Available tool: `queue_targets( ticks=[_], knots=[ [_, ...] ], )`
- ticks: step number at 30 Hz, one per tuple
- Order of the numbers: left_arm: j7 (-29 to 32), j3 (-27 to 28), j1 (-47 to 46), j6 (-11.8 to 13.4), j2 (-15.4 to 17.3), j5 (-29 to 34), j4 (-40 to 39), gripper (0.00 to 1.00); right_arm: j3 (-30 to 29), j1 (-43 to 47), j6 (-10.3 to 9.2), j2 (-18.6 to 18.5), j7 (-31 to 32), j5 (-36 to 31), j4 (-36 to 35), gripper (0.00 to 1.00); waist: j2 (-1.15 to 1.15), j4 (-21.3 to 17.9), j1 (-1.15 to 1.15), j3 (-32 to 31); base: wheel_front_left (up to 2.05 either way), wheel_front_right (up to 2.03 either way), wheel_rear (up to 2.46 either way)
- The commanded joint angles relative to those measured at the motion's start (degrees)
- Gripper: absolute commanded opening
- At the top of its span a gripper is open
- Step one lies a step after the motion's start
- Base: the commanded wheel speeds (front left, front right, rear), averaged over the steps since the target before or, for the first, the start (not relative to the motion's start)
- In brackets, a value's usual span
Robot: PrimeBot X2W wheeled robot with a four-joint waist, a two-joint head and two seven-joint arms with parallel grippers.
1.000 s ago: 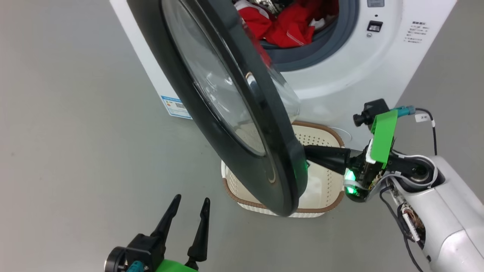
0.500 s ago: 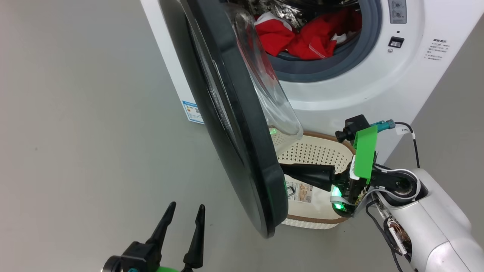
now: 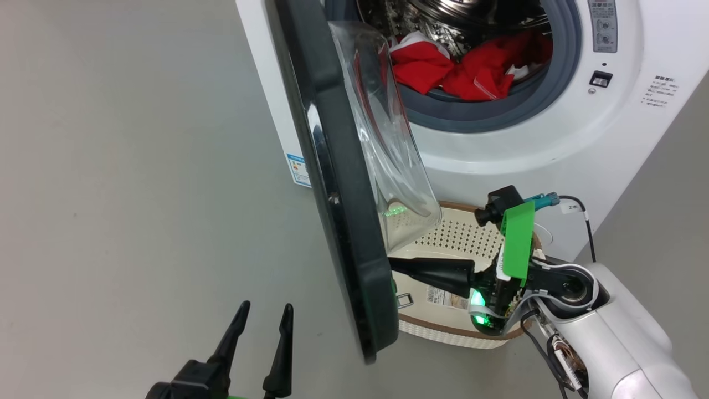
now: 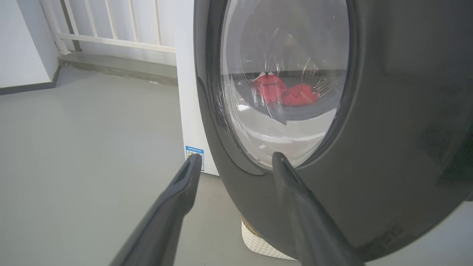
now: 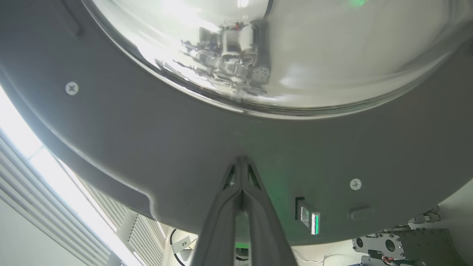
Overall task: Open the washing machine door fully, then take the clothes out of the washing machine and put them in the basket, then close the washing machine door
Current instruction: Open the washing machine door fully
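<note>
Your left gripper (image 3: 266, 305), spread and empty, hangs near left. The round, glossy black-rimmed washing machine door (image 3: 332, 166) stands edge-on, not fully open. Your right gripper (image 3: 394, 262), pinched shut and empty, touches the rim's inner face: push leftward along the hinge arc so the tips don't slip. Bright red clothes (image 3: 460, 72) lie in the white washing machine (image 3: 554, 144); the cream perforated basket (image 3: 460, 238) sits at its foot. Smooth grey floor (image 3: 111, 166), roomy leftward.
</note>
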Motion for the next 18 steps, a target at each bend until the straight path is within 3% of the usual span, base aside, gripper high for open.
queue_targets(
  ticks=[1,18],
  knots=[
    [-0.46,2.13,-0.35,0.41,0.5,0.25,-1.66,1.0,1.19,0.71,0.45,1.93,0.14,-0.54,-1.9,0.0,0.0,0.45,0.0,-0.3,0.0,0.0,0.0],
    [-0.46,3.06,0.61,0.19,0.5,0.51,-2.0,1.0,3.58,1.77,0.45,3.11,-2.15,-0.38,-2.56,0.0,0.0,1.32,0.0,-1.31,0.0,0.0,0.0]
  ],
)
